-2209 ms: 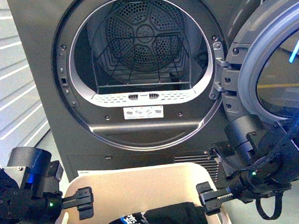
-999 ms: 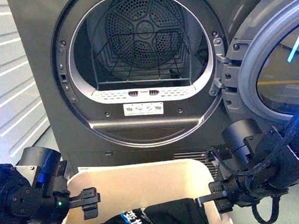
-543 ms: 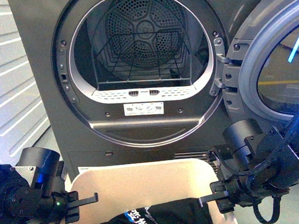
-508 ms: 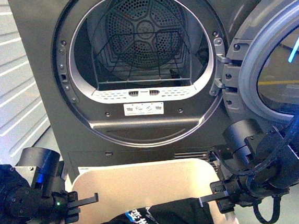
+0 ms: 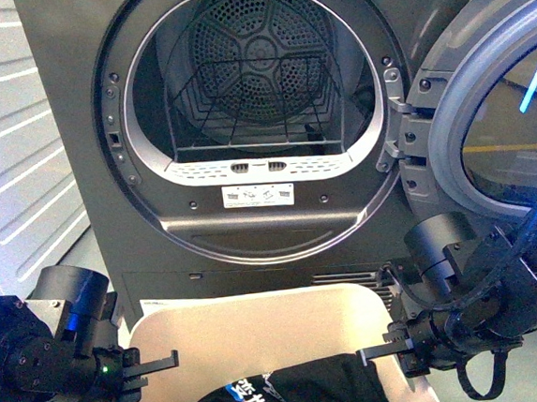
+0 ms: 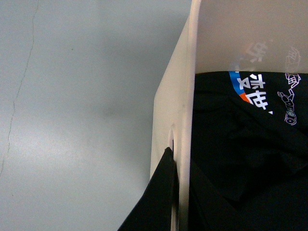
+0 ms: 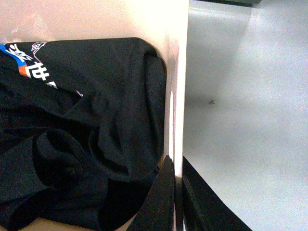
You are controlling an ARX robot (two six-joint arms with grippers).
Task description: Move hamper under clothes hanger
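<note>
Hamper point(image 5: 261, 329) stood upright on the floor point(image 6: 72, 120) directly in front of the open dryer point(image 5: 74, 133), between the two arms, its far wall just short of the machine's lower panel and its mouth facing up. A black garment point(image 5: 295, 396) with blue and white print lay inside, which in my judgement explained the level, two-sided hold: a grip on both sides keeps the load from tipping. The right end effector point(image 5: 371, 354) was clamped on the right side wall. The right wrist view showed the rim point(image 7: 177, 144) passing between the two dark fingers point(image 7: 161, 197), one inside against the cloth and one outside. The left end effector point(image 5: 160, 363) met the left wall at its plain rim. Its outer finger point(image 6: 156, 207) lay flat on the beige plastic point(image 6: 173, 110), while the inner finger could not be told from the dark garment. I judged that grip closed on the wall as well. The long axis appeared to run across the robot's front, from one arm to the other, though the near end was cut off in the front view, so this was a judgement. The dryer door point(image 5: 485, 97) hung open on the right. The clothes hanger appeared in no view, so the transfer had not been completed.
</note>
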